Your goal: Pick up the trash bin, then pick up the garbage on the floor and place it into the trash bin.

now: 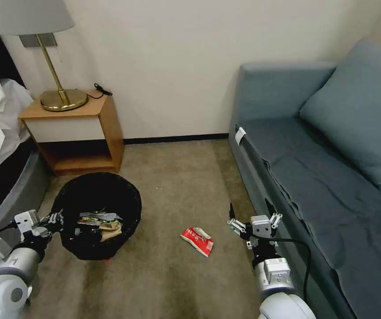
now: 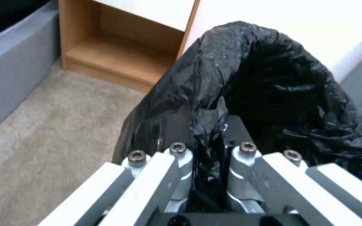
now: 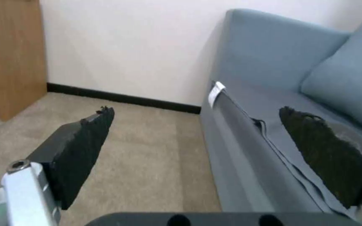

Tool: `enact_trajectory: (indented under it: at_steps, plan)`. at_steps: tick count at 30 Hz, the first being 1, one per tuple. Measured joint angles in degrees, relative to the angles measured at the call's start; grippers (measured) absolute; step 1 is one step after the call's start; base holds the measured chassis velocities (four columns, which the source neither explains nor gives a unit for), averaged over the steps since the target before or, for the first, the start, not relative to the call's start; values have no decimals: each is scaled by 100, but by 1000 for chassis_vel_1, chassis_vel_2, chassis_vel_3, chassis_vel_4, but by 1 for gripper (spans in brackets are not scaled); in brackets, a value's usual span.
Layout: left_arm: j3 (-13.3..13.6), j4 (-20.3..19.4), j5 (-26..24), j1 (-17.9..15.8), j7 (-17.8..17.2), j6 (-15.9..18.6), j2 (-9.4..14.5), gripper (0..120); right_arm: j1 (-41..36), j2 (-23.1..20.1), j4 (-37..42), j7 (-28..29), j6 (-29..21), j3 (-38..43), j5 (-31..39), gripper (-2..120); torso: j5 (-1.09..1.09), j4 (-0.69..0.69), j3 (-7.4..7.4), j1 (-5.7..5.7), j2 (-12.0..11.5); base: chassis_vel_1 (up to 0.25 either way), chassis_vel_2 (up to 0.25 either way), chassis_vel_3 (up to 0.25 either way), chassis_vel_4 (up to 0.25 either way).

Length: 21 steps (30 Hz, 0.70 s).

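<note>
The trash bin point(image 1: 96, 212) sits in the lower left of the head view, lined with a black bag, and the left end effector point(image 1: 56, 218) is clenched on its rim at the left side. In the left wrist view the fingers point(image 2: 177, 157) pinch a fold of the black bag point(image 2: 273, 94). Some wrappers point(image 1: 100, 221) lie inside the bin. A red-and-white packet point(image 1: 197, 240) lies on the floor point(image 1: 172, 186) at lower centre, between the bin and the right end effector point(image 1: 252, 219). That end effector hangs at lower right, just beside the blue sofa point(image 1: 323, 177), with its jaws spread wide and nothing between them. A wooden nightstand point(image 1: 84, 133) with a lamp point(image 1: 61, 95) stands at upper left.
</note>
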Motion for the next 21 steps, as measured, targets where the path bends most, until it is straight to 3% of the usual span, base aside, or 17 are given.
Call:
enact_trajectory:
  at_steps: [21]
  plan:
    - [-164, 286, -212, -101, 59, -57, 381, 6, 494, -363, -516, -221, 89, -425, 79, 100, 1, 0, 0, 0, 0, -81, 78, 77, -74]
